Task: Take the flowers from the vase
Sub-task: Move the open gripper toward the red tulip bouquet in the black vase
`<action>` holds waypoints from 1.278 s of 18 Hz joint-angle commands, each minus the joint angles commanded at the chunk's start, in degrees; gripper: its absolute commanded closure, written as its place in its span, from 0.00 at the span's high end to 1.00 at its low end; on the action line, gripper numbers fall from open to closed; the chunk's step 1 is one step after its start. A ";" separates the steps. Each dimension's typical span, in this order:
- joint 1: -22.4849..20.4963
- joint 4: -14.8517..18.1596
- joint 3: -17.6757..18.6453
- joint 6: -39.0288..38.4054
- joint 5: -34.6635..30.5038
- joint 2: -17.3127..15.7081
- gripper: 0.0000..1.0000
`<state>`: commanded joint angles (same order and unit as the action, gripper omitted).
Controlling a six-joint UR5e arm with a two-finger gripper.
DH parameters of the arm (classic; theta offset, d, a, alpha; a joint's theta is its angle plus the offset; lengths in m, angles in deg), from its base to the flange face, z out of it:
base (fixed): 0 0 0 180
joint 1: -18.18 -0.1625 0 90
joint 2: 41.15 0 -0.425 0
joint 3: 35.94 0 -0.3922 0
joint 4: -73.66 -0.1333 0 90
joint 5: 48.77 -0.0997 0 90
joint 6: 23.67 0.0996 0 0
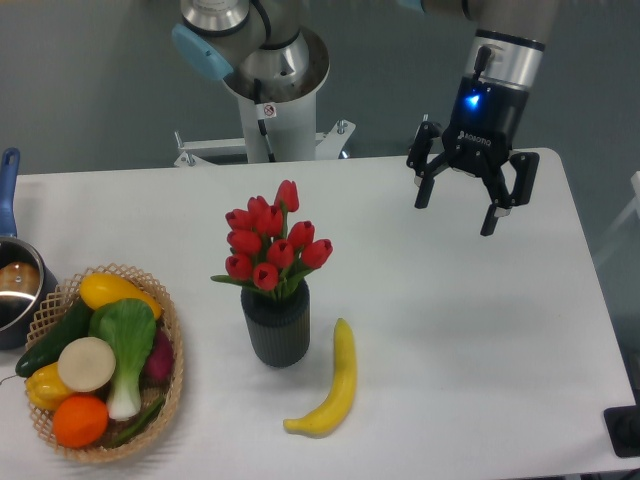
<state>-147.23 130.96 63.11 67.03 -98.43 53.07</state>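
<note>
A UR5e arm's two-finger gripper (464, 208) hangs above the far right part of a white desk (480, 340), its 2 black fingers spread wide and holding nothing. A blue light glows on the wrist just above them.

The flowers (270, 242), a bunch of red tulips with green leaves, stand upright in the vase (275, 325), a short dark ribbed cylinder placed near the middle of the desk, somewhat toward the front edge. The stems go down into its mouth and cannot be seen below the rim. Gripper and bouquet are well apart, the gripper lying to the right of the blooms and farther back.

A yellow banana (333, 385) lies just beside the vase on its right, close to the front edge. At the front left corner sits a wicker basket (172, 352) filled with produce, and a metal pot (14, 290) with a blue handle stands against the left edge. The arm's base (270, 95) rises behind the far edge.

The step in hand looks like the approach: nothing has been grasped and the flowers sit fully in the vase. The next move likely calls for carrying the open fingers across to the bunch, lowering them around the gathered heads or the stems just above the rim, closing gently, then lifting straight up so the vase does not tip toward the banana.
</note>
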 joint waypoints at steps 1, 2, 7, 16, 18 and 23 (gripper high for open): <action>0.09 -0.09 0.35 0.26 0.00 -0.09 1.00; 0.09 0.17 0.35 -0.08 0.26 -0.09 1.00; 0.26 0.35 1.41 -5.86 1.49 0.44 1.00; 1.84 -2.97 4.30 -8.45 6.59 3.51 1.00; 1.93 -5.35 6.84 -4.24 6.50 3.69 1.00; 1.84 -6.42 9.31 2.80 5.89 3.87 1.00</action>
<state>-145.38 124.55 72.42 69.83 -92.54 56.94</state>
